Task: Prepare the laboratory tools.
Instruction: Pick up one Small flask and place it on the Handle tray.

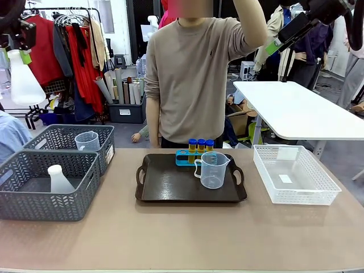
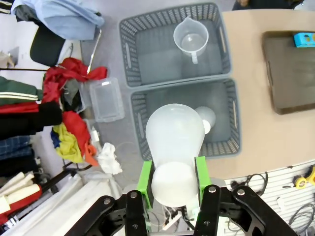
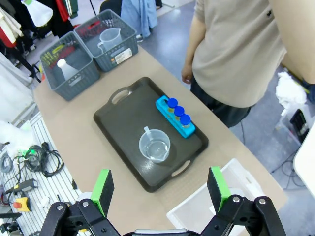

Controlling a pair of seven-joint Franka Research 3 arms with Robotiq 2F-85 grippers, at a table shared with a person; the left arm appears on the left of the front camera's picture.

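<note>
My left gripper (image 1: 21,55) hangs high at the far left, shut on the neck of a white translucent conical flask (image 1: 24,81); in the left wrist view its green pads clamp that flask (image 2: 175,147), gripper (image 2: 173,179). A dark tray (image 1: 165,190) at the table's middle holds a clear measuring beaker (image 1: 212,169) and a blue tube rack (image 1: 183,158) with three blue-capped yellow tubes (image 1: 201,144). My right gripper (image 3: 160,189) stands open high above the table's right side; it is also at the front view's top right (image 1: 274,46).
Two grey mesh baskets stand at the left: the near one (image 1: 23,207) holds another flask (image 1: 58,180), the far one (image 1: 65,135) another beaker (image 1: 87,141). An empty white mesh basket (image 1: 296,196) sits at the right. A person (image 1: 190,74) stands behind the tray, one arm raised.
</note>
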